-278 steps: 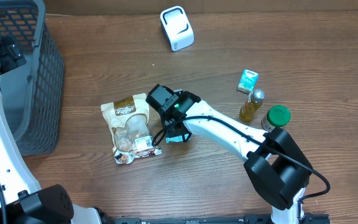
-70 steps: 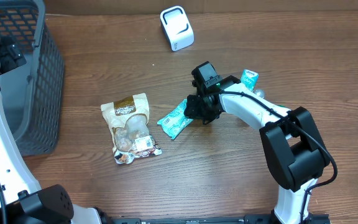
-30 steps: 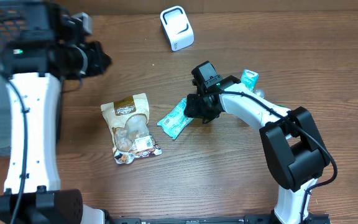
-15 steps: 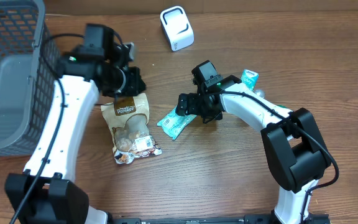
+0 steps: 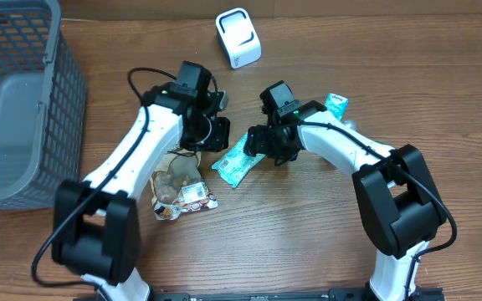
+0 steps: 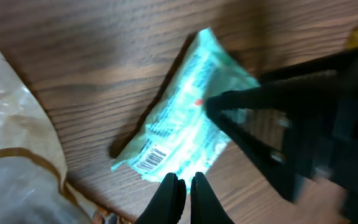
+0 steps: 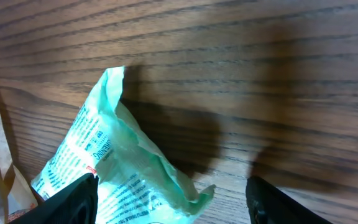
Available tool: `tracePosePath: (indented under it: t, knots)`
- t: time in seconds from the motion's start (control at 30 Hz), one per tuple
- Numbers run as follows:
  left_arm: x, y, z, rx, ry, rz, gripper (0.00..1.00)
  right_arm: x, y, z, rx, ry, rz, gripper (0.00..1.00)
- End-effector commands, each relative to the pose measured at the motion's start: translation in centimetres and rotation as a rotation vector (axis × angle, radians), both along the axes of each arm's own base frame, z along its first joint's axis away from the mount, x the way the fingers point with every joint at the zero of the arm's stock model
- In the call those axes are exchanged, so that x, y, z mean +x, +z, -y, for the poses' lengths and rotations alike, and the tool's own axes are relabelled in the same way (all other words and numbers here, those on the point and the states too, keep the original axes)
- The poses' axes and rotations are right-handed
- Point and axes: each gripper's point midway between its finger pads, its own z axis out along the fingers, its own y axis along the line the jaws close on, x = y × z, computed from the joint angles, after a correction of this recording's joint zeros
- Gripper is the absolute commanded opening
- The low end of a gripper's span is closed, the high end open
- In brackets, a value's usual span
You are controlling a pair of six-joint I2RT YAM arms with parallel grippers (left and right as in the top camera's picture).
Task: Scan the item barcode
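Teal packet (image 5: 234, 161) lies diagonal; left gripper (image 6: 184, 185) pressed together above barcode end; right gripper (image 5: 256, 144) spread at opposite end.

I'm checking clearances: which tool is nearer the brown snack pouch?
Left. The left tool hangs shut just beyond the upper right corner of the pouch. The right tool, open, is farther right, at the far end of the teal packet.

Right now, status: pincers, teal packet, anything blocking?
Left pincer shut, empty, above teal packet. Right pincer open at packet's end. Barcode up. Snack bag alongside, clear of it.
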Motion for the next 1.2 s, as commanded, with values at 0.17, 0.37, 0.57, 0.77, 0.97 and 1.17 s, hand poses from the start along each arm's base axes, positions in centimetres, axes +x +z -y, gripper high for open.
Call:
tracePosePath:
  t: [0.17,0.37,0.57,0.77,0.97,1.17]
  knots:
    - [-1.1,-5.6,-0.5,0.055,0.035,-0.157,0.04,0.0,0.8,-0.3,0.034,0.01,0.006,0.73]
    - [-1.6,-6.7,-0.5,0.059,0.031,-0.197,0.04,0.2,0.9,-0.4,0.036,0.01,0.012,0.73]
    - [-1.8,-5.8,-0.9,0.07,0.041,-0.226,0.04,0.3,0.9,-0.4,0.039,0.01,0.017,0.73]
    - [-1.7,-6.0,-0.7,0.076,0.042,-0.221,0.04,0.2,0.9,-0.5,0.041,0.011,0.012,0.72]
    - [-0.9,-6.5,0.1,0.067,0.061,-0.198,0.04,0.1,0.9,-0.5,0.044,0.012,0.01,0.7]
    - [-1.1,-7.5,-0.4,0.101,0.08,-0.217,0.04,0.0,1.0,-0.8,0.061,0.017,0.003,0.64]
